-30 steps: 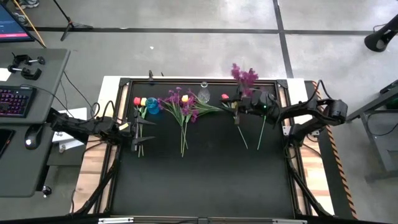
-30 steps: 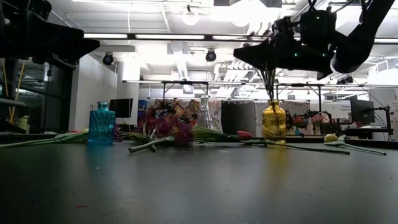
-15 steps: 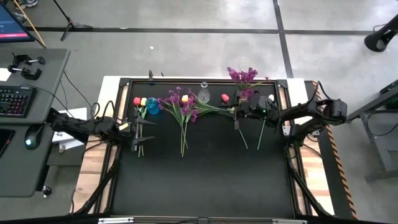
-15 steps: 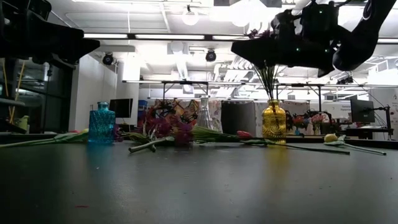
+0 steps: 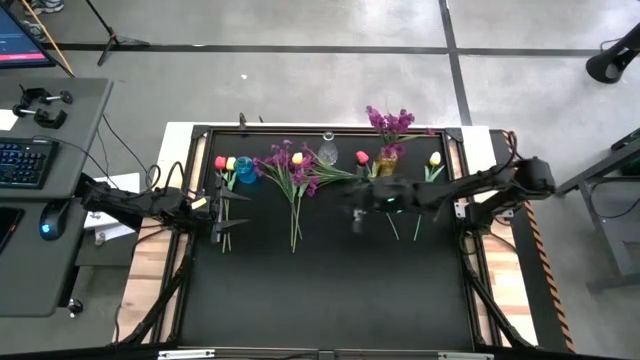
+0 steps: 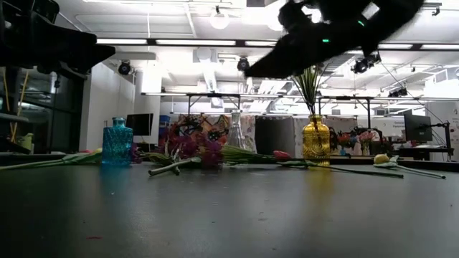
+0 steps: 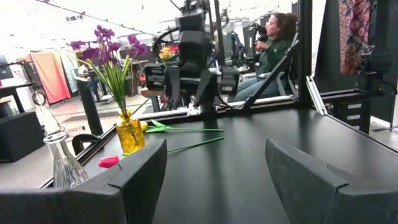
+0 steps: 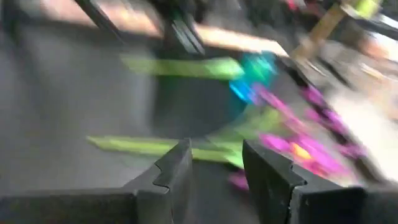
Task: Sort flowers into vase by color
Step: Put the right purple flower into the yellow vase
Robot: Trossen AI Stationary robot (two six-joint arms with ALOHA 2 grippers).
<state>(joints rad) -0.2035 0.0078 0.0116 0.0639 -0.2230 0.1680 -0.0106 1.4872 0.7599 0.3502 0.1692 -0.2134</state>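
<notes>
A moment ago our right hand [image 5: 357, 212] was up by the yellow vase [image 5: 386, 165], holding a purple sprig [image 5: 390, 122] over it. Now the sprig stands in the yellow vase with no hand on it, so we think one purple flower is sorted. Our right hand has swung away from the yellow vase, out over the dark worktop [image 5: 330, 280], toward the pile of purple flowers [image 5: 292, 165] lying near the blue vase [image 5: 245, 170]. Its fingers [image 8: 173, 171] sit a little apart, a narrow gap, and hold nothing. A red tulip [image 5: 361, 156] lies just beside the yellow vase, and a yellow tulip [image 5: 434, 158] lies on its other side. A clear vase [image 5: 327, 152] stands between the yellow vase and the blue one. Our left hand [image 5: 222, 207] waits near the blue vase, spread wide and empty.
</notes>
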